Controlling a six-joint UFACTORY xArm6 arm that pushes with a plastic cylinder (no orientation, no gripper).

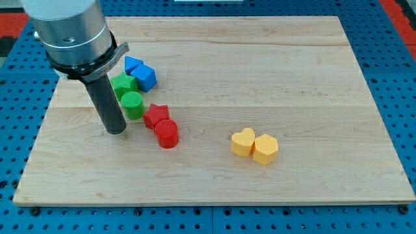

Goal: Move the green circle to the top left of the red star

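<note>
No jaws are fitted, so no jaw state can be told; the dark rod's end, my tip (116,132), rests on the wooden bench (292,78) just left of the green circle (132,104). Nearest the view's bottom, the yellow heart (244,142) touches the yellow hexagon (265,149), well apart to the right. The red circle (167,133) touches the red star (156,115), whose upper left the green circle adjoins. Farther up: a second green block (123,84) (shape unclear), then two blue blocks (145,77) (132,64).
</note>
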